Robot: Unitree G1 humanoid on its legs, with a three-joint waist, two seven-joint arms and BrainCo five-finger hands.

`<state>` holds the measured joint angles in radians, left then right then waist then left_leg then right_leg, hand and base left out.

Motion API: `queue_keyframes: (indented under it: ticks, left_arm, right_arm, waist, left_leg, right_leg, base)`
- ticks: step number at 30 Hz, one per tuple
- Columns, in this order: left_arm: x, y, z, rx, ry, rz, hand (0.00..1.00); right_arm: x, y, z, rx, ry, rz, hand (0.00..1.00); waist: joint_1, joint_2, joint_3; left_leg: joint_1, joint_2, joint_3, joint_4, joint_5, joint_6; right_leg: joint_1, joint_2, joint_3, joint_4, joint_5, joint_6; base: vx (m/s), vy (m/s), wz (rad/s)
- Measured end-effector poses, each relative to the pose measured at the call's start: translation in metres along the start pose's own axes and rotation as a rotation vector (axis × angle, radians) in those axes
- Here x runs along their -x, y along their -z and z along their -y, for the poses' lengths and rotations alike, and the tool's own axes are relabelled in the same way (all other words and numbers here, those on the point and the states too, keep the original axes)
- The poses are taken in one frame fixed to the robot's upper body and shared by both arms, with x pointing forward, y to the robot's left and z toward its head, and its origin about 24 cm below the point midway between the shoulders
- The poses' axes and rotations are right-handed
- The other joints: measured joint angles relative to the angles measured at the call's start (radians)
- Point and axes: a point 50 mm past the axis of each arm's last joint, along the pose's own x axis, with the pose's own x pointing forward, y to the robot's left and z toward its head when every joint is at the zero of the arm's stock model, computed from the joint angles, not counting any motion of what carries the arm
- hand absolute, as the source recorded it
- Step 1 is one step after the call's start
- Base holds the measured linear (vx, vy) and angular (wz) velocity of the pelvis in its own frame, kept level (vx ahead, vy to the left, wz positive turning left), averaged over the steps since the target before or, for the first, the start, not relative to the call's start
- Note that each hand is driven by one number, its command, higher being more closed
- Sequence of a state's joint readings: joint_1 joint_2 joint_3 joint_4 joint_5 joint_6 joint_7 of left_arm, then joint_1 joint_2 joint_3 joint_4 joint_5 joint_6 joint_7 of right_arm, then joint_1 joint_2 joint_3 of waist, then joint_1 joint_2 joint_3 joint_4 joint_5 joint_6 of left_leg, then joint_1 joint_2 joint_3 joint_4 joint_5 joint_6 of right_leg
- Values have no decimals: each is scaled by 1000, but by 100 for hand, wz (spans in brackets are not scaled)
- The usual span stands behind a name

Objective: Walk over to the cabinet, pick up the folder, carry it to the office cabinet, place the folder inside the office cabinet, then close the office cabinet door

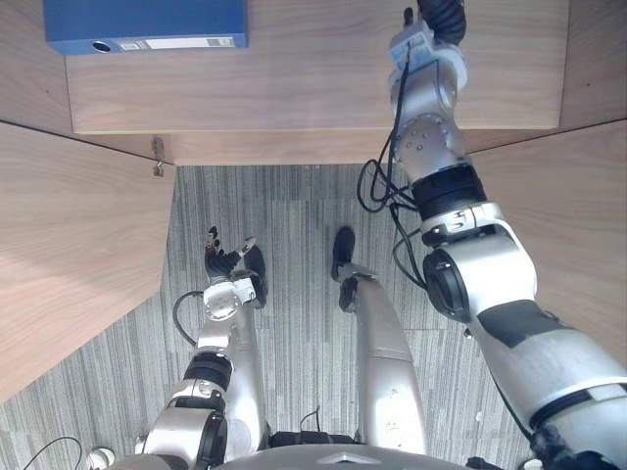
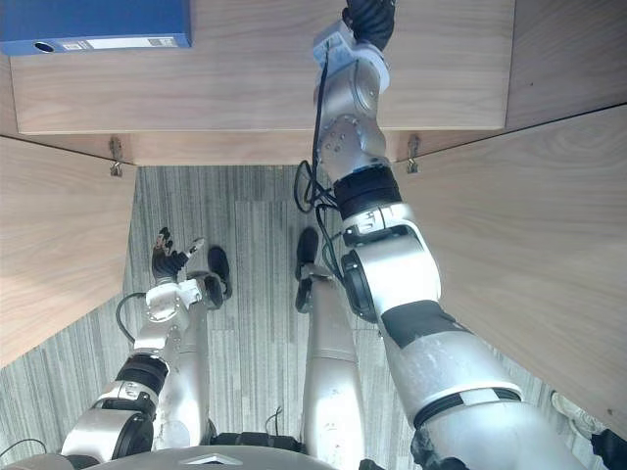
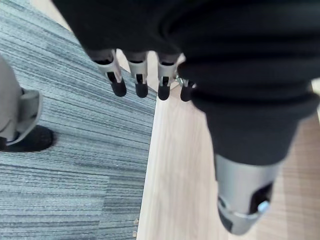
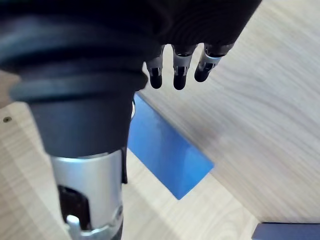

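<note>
Right hand [image 4: 179, 75] empty, blue rigid rectangular folder [image 1: 147, 24] already on light wooden cabinet shelf [image 1: 294, 88].
Fingers [image 4: 155, 79] straight, gripping nothing; folder flat at far left of shelf, well apart from them. Left hand [image 1: 227, 257] low beside left wooden door [image 1: 69, 264], fingers relaxed, empty. Placing judged done; next, draw right arm clear, swing doors shut. Two folders, two open doors, two hands.
</note>
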<state>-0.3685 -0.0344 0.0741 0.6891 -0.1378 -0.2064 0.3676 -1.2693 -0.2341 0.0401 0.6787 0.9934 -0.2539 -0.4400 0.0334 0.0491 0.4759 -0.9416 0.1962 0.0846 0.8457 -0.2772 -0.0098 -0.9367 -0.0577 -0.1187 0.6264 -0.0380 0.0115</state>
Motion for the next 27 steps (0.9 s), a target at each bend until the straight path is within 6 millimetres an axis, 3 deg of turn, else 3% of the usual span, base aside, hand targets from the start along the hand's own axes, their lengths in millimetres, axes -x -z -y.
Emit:
queue_keyframes:
  ticks: [7, 16, 27]
  left_arm:
    - [-1, 0, -3, 17, -5, -8, 0]
    - [0, 2, -3, 46, 9, -25, 0]
    - [-2, 2, -9, 50, -8, -25, 0]
  right_arm:
    - [7, -1, 41, -76, 68, -3, 0]
    - [18, -3, 60, -194, 53, 23, 0]
    - [29, 4, 82, -74, 82, 2, 0]
  waist:
    - [-2, 0, 0]
    - [4, 3, -3]
    - [7, 2, -3]
  left_leg:
    - [18, 1, 3, -4, 0, 0]
    - [30, 4, 8, -5, 0, 0]
    - [36, 12, 9, -6, -2, 2]
  right_leg:
    - [16, 1, 1, -2, -1, -2]
    - [25, 3, 3, 0, -2, -3]
    - [35, 10, 0, -13, -1, -4]
  base:
    - [0, 0, 0]
    - [-7, -1, 0]
    - [-18, -2, -1]
